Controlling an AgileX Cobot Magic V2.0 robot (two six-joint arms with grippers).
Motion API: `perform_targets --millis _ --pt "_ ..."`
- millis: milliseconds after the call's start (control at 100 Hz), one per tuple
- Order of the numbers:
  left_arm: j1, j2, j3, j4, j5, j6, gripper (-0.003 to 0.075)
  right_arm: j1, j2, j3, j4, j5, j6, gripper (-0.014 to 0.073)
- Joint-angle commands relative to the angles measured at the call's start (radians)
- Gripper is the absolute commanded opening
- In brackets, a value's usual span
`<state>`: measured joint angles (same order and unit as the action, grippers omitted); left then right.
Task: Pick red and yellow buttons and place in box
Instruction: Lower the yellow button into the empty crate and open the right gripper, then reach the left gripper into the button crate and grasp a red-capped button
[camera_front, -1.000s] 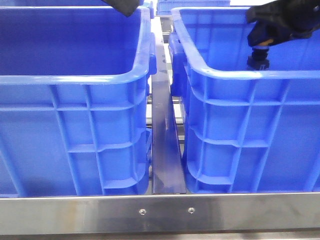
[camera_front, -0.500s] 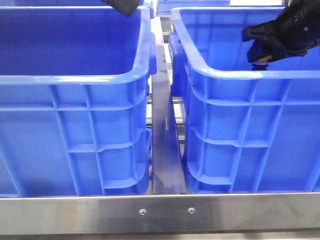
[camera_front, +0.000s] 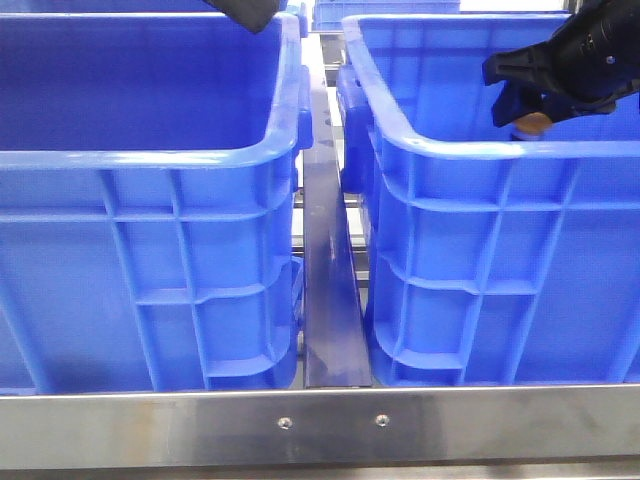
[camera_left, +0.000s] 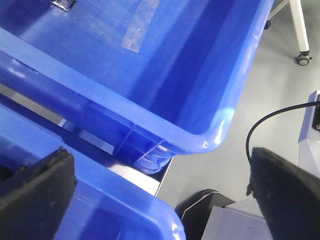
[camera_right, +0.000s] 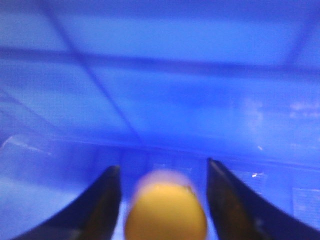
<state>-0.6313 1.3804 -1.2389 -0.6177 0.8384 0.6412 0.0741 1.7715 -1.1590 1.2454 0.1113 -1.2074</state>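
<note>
Inspector: Yellow plastic is being seen between the black fingers (camera_right: 107, 210) of the right gripper (camera_right: 162, 200); the yellow button (camera_right: 166, 212) is being released there, cap toward the wrist camera. In the front view the right gripper (camera_front: 530, 105) is being held over the right-hand crate (camera_front: 480, 260), just above its near rim, with an orange speck of the yellow button (camera_front: 532, 122) showing beneath it.

Assessor: Where has it been taken, and how is the step being judged?

Inspector: The carry to the box (camera_front: 150, 260) is being judged as over, with the button being released in the right-hand crate. The button is best being left where it is, inside the walls, and the gripper withdrawn without it, since so small a part is easily being lost into the steel channel (camera_front: 330, 300) between the crates.

Assessor: And the left arm?

Inspector: The left gripper (camera_left: 160, 195) is being held spread wide and empty, its pads at the frame edges, above the corner where two crates meet.

Assessor: Contents?

Inspector: Nothing is being seen in the visible part of the left crate; clear tape (camera_left: 140, 25) is lying on the floor of the crate under the left wrist. The red button is not being seen anywhere.
</note>
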Motion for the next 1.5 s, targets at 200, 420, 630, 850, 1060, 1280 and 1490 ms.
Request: perform_targets --millis 200,420,630,850,1060,1280,1490 --pt "-0.009 -0.035 -0.036 -0.047 -0.036 0.0 0.0652 -0.002 -0.068 -0.03 0.01 -0.014 -0.014 0.0478" --pt "-0.009 -0.035 -0.036 -0.047 -0.038 0.0 0.0652 -0.002 -0.168 0.001 0.01 -0.003 -0.014 0.0478" --pt "-0.009 -0.035 -0.036 -0.047 -0.04 0.0 0.0652 -0.002 -0.36 0.116 0.01 0.005 -0.014 0.0449" --pt "0.036 -0.059 -0.036 -0.013 -0.06 -0.044 0.0652 -0.002 -0.582 0.252 0.01 0.027 -0.014 0.0402" --pt "0.162 -0.113 -0.036 0.257 -0.105 -0.416 0.0652 -0.002 -0.682 0.299 0.01 0.028 -0.014 0.0402" --pt "0.214 -0.063 -0.036 0.574 -0.011 -0.808 0.0652 -0.002 -0.685 0.299 0.012 0.035 -0.014 0.0402" --pt "0.214 0.055 -0.036 0.735 0.067 -0.975 0.0652 -0.002 -0.685 0.299 0.013 0.031 -0.014 0.0402"
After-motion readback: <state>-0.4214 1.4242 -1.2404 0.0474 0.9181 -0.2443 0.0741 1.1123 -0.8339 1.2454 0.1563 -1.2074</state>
